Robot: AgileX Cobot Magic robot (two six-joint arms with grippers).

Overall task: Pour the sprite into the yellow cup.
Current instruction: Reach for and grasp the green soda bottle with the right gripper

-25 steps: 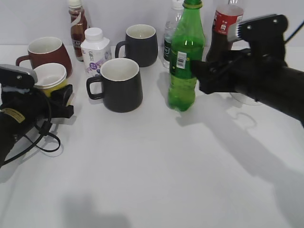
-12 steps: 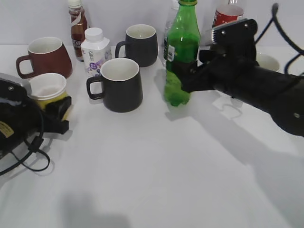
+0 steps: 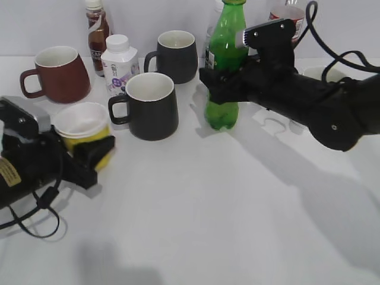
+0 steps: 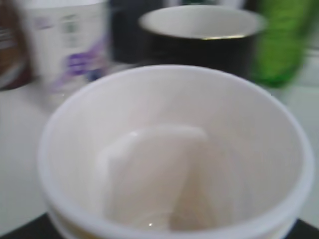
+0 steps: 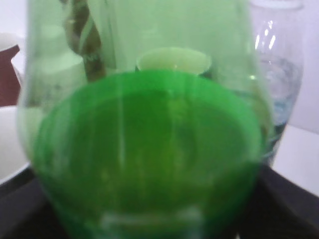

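The sprite [image 3: 227,65] is a tall green bottle, standing upright at the back middle between the fingers of my right gripper [image 3: 221,89], which is closing on its body. It fills the right wrist view [image 5: 149,164]. The yellow cup [image 3: 83,127], white inside, is held by my left gripper [image 3: 89,157] at the left front, in front of the dark red mug. Its white inside fills the left wrist view [image 4: 174,164]. The bottle shows blurred at the top right of that view [image 4: 286,40].
A black mug [image 3: 148,104] stands between cup and bottle, another black mug [image 3: 175,54] behind it. A dark red mug [image 3: 56,72], white milk bottle [image 3: 119,62], brown bottle [image 3: 96,29], water bottle [image 3: 212,35] and cola bottle [image 3: 285,15] line the back.
My right gripper has moved leftward to the sprite. My left gripper has moved the yellow cup right and toward the front, away from the red mug.
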